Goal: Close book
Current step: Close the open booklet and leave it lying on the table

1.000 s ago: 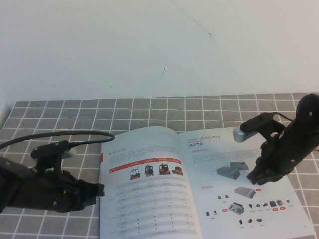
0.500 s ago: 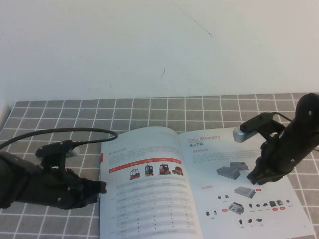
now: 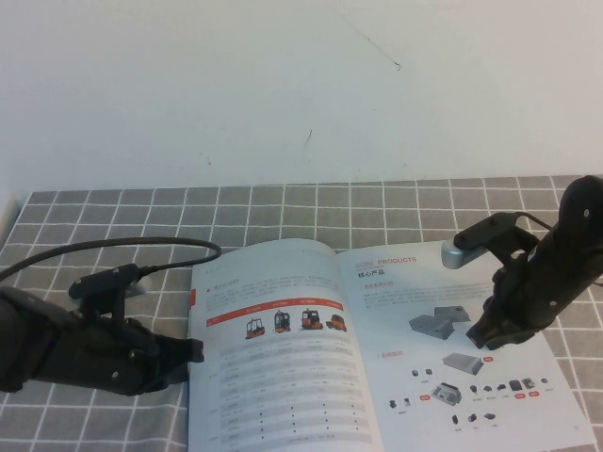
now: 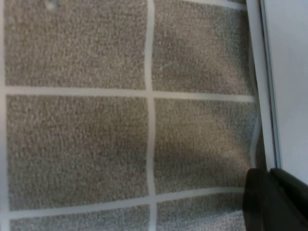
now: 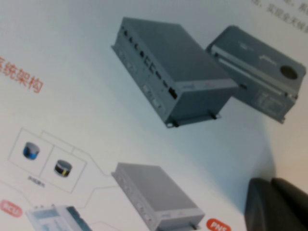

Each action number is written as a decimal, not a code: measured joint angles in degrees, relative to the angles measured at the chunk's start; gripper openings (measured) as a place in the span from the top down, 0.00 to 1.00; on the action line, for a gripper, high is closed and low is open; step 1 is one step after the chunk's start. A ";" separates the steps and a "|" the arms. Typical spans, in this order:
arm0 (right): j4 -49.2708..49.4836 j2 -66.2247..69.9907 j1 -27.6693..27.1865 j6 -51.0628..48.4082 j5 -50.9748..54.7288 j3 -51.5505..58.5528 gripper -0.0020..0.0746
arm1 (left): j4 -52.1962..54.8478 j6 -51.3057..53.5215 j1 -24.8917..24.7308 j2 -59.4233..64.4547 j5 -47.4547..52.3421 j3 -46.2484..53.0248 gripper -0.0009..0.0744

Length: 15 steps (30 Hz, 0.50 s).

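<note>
Delta vs 1 s back: left claw (image 3: 195, 350) had crept slightly toward the book (image 3: 311, 377), and its tip sat right at the left page's outer edge, low on the tabletop (image 3: 283, 202). The right claw (image 3: 479, 337) hadn't moved and hung low over the right page beside the printed grey boxes. Both claws looked pinched together and held nothing; page contact couldn't be told for either, and the book lay open and flat between the arms.

Left claw (image 3: 194, 351) beside the book (image 3: 283, 377), right claw (image 3: 479, 336) over its right page (image 3: 415, 311).
</note>
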 joint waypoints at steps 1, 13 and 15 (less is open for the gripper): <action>0.00 0.00 0.00 0.00 0.00 0.00 0.98 | 0.00 0.00 0.00 0.00 0.03 0.00 0.99; 0.13 0.00 0.00 0.00 0.00 0.00 0.98 | -0.46 0.46 0.00 0.09 2.38 0.00 0.99; 0.25 0.00 0.00 0.00 0.00 0.00 0.98 | -0.46 0.73 0.00 0.22 3.11 -0.27 0.99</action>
